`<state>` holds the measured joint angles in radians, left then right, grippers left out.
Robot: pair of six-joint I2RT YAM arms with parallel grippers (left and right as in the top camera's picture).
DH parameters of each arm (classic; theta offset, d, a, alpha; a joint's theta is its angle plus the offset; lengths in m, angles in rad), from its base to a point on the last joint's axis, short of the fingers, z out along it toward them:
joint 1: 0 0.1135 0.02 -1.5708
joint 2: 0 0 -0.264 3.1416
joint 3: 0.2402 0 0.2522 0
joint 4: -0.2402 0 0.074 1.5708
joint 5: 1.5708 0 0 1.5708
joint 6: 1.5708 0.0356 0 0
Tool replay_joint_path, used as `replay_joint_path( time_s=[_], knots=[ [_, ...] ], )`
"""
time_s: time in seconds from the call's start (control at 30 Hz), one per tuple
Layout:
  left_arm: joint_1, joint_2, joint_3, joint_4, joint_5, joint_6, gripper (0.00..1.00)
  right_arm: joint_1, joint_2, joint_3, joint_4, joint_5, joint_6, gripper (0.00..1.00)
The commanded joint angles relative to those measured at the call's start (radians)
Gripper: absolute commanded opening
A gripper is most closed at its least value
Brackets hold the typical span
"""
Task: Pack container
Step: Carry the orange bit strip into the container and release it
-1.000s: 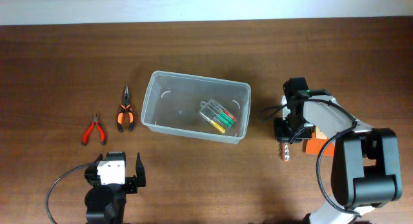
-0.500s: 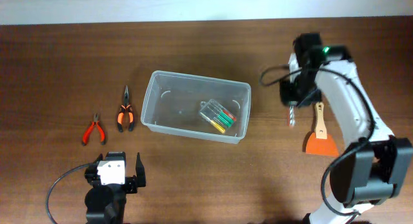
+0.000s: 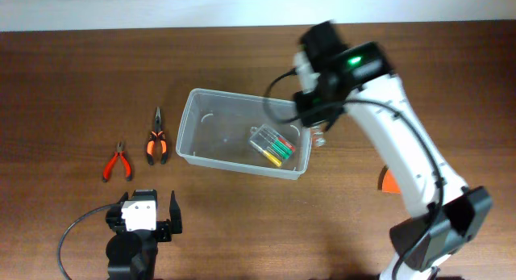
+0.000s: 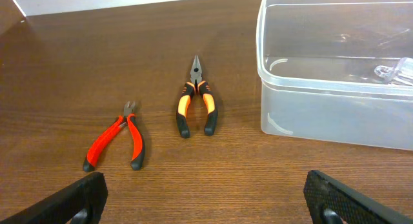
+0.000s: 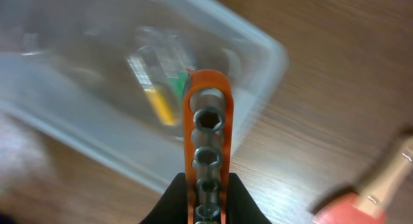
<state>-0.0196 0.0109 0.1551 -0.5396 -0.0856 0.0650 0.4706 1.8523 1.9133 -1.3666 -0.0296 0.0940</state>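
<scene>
Left gripper (image 4: 206,208): waits spread, empty, at the near edge, facing red-handled pliers (image 4: 115,143) and orange-and-black long-nose pliers (image 4: 195,108). Hovers at the right end of the clear plastic container (image 3: 187,131), right gripper (image 5: 206,201) clenched on an orange socket rail (image 5: 206,121). Needs lowering and release inside next.

Since 1.0 s ago: right gripper (image 3: 316,125), jaws clamped on socket rail (image 5: 206,117), is up off the surface (image 3: 81,70), moved left from the scraper (image 3: 388,183) to above the container (image 3: 187,127) right rim.

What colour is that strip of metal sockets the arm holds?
Orange; the socket strip shows best in the right wrist view.
</scene>
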Motion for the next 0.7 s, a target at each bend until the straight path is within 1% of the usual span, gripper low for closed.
replay_joint_path(
  time_s=[0.0,0.07,0.17,0.23,0.3,0.37,0.4,0.47,0.5,0.57,0.6,0.67],
  knots=[
    [-0.005,-0.006,-0.007,0.001,-0.008,0.019,0.99,0.113,-0.011,0.023,0.034,0.047,0.016,0.20],
    [-0.005,-0.006,-0.007,0.001,-0.008,0.019,0.99,0.169,-0.011,0.023,0.062,0.091,0.016,0.19],
    [-0.005,-0.006,-0.007,0.001,-0.008,0.019,0.99,0.243,-0.011,0.022,0.105,0.161,0.015,0.10],
    [-0.005,-0.006,-0.007,0.001,-0.008,0.019,0.99,0.281,-0.008,0.021,0.134,0.208,0.014,0.07],
    [-0.005,-0.006,-0.007,0.001,-0.008,0.019,0.99,0.299,-0.001,0.021,0.151,0.244,0.015,0.04],
    [-0.005,-0.006,-0.007,0.001,-0.008,0.019,0.99,0.303,0.011,0.021,0.160,0.268,0.015,0.04],
    [-0.005,-0.006,-0.007,0.001,-0.008,0.019,0.99,0.301,0.020,0.021,0.160,0.270,0.015,0.18],
    [-0.005,-0.006,-0.007,0.001,-0.008,0.019,0.99,0.290,0.035,0.021,0.150,0.271,0.015,0.32],
    [-0.005,-0.006,-0.007,0.001,-0.008,0.019,0.99,0.282,0.036,0.021,0.145,0.270,0.016,0.35],
    [-0.005,-0.006,-0.007,0.001,-0.008,0.019,0.99,0.254,0.041,0.021,0.139,0.270,0.018,0.37],
    [-0.005,-0.006,-0.007,0.001,-0.008,0.019,0.99,0.226,0.040,0.021,0.133,0.270,0.030,0.43],
    [-0.005,-0.006,-0.007,0.001,-0.008,0.019,0.99,0.184,0.039,0.021,0.113,0.267,0.052,0.43]
  ],
)
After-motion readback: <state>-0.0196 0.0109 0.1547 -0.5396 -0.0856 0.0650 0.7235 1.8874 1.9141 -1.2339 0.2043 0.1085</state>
